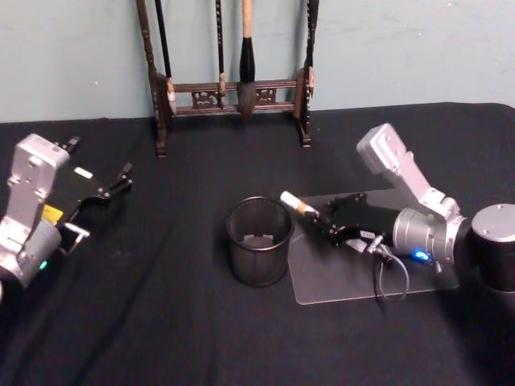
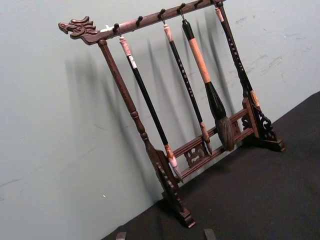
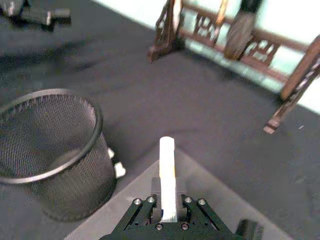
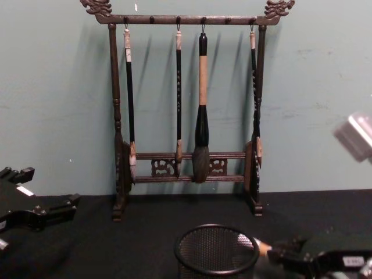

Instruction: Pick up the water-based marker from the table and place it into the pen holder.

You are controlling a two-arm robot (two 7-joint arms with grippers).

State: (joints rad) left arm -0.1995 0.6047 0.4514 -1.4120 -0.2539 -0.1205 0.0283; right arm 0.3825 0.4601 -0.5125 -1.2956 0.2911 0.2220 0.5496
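Your right gripper [image 1: 322, 219] pinches the marker [image 1: 296, 203] just beside the holder [image 1: 257, 265]; raise its tip over the rim, tilt down, then let go. The left gripper [image 1: 105, 193] rests spread at left.

The head view looks forward and down over the black desk [image 1: 161, 338], pen holder [image 1: 257, 267] near the middle, brush rack [image 1: 229, 85] at the far edge. The chest view sits low, facing the brush rack head-on, the pen holder close below. The left wrist view faces the brush rack from the left, tilted. The right wrist view looks closely along the right gripper [image 3: 167, 212] toward both.
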